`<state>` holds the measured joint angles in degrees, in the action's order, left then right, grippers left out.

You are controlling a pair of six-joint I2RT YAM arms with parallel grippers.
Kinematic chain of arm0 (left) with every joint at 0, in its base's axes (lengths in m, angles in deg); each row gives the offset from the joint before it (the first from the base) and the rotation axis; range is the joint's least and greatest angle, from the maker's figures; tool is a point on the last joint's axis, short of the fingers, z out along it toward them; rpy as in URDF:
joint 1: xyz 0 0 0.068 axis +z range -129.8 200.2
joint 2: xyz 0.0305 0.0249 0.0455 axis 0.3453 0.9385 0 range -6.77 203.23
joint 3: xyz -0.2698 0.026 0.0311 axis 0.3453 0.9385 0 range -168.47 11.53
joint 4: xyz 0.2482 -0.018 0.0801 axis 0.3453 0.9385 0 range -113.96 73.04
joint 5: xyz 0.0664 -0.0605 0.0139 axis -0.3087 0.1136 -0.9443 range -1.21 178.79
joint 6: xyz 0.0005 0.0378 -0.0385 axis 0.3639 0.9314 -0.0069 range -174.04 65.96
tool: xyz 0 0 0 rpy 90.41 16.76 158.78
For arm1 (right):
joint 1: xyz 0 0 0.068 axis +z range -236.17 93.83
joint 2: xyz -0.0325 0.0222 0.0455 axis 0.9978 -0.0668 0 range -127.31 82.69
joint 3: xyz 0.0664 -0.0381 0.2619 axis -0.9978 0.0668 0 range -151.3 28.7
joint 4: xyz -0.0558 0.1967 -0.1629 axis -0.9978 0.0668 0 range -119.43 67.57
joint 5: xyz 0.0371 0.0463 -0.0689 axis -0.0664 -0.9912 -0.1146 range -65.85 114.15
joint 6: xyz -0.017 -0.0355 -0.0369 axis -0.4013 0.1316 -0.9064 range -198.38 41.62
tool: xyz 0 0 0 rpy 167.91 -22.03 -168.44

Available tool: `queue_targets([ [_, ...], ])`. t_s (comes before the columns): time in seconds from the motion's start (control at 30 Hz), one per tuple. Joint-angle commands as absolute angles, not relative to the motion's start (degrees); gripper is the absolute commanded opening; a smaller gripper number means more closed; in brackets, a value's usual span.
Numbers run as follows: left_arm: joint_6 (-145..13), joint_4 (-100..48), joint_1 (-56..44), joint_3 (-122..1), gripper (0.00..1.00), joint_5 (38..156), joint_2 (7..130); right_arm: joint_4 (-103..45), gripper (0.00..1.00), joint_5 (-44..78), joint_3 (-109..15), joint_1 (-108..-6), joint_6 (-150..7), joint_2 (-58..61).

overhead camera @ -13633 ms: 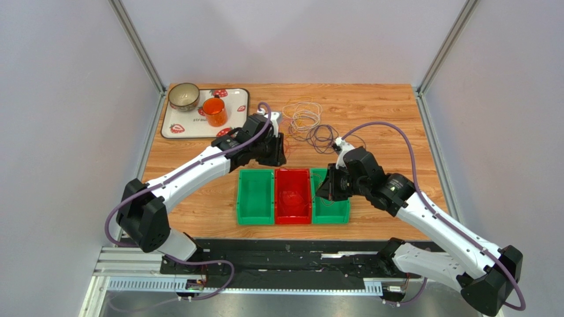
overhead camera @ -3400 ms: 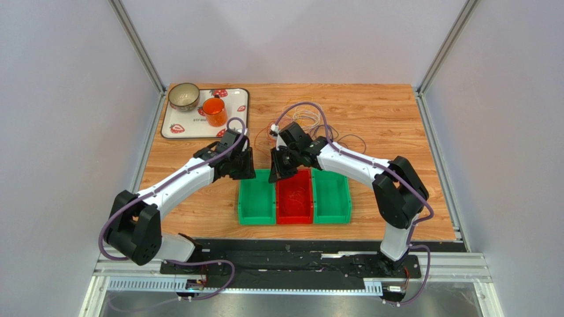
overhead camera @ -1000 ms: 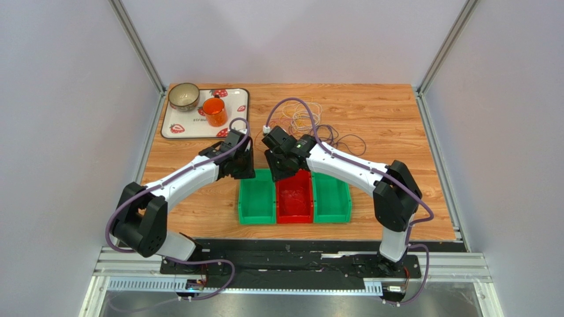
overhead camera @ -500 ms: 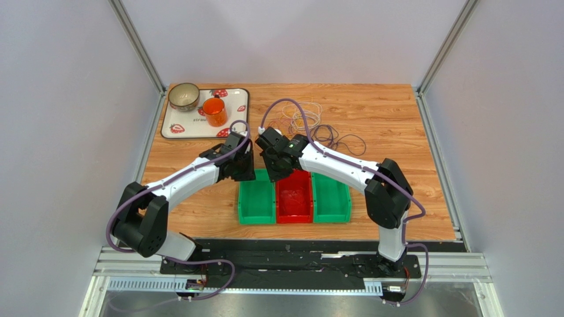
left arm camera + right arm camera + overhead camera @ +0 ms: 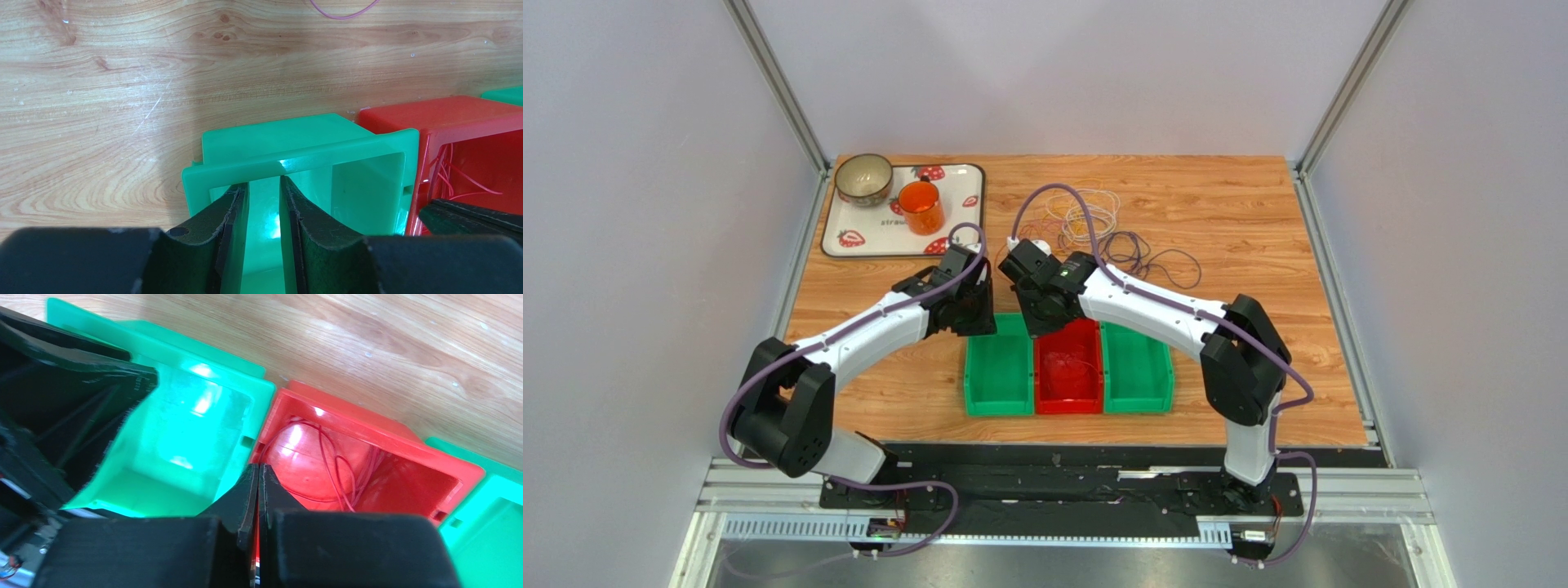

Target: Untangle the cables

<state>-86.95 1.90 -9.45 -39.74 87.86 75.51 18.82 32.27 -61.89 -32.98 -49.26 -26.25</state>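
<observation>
A loose tangle of thin cables (image 5: 1100, 227) in pale, orange and dark loops lies on the wooden table behind the bins. Several red cables (image 5: 334, 471) are coiled inside the red bin (image 5: 1068, 395). They also show in the left wrist view as red strands (image 5: 451, 177). My left gripper (image 5: 263, 184) hangs open over the back wall of the left green bin (image 5: 368, 147), with nothing between its fingers. My right gripper (image 5: 258, 471) is shut, its tips over the wall between that green bin and the red bin. I see nothing in its jaws.
A third bin, green (image 5: 1136, 368), stands right of the red one. A strawberry-print tray (image 5: 891, 245) at the back left carries a bowl (image 5: 863, 179) and an orange cup (image 5: 919, 206). The two wrists (image 5: 1008, 294) are close together above the bins.
My right gripper has closed its jaws and shifted slightly left, toward the left gripper. The left arm has moved and is lower.
</observation>
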Motion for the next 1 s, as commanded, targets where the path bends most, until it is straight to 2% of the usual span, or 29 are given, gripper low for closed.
queue_targets([
  [0.0, -86.6, 0.9, -9.4, -39.5, 0.33, 87.7, 73.6, 19.6, 0.0, 35.9, -58.6, -34.0, -49.1, -23.0],
  [0.33, -86.6, 1.6, -9.4, -39.7, 0.33, 87.6, 73.4, 15.6, 0.0, 33.0, -54.6, -35.8, -48.5, -22.2],
  [0.7, -86.5, 2.2, -9.4, -41.1, 0.33, 88.4, 73.0, 2.0, 0.0, 25.0, -50.2, -37.2, -45.0, -22.3],
  [0.97, -86.6, 3.3, -9.4, -42.4, 0.37, 90.2, 72.1, -2.7, 0.01, 21.3, -47.8, -39.4, -43.6, -21.6],
])
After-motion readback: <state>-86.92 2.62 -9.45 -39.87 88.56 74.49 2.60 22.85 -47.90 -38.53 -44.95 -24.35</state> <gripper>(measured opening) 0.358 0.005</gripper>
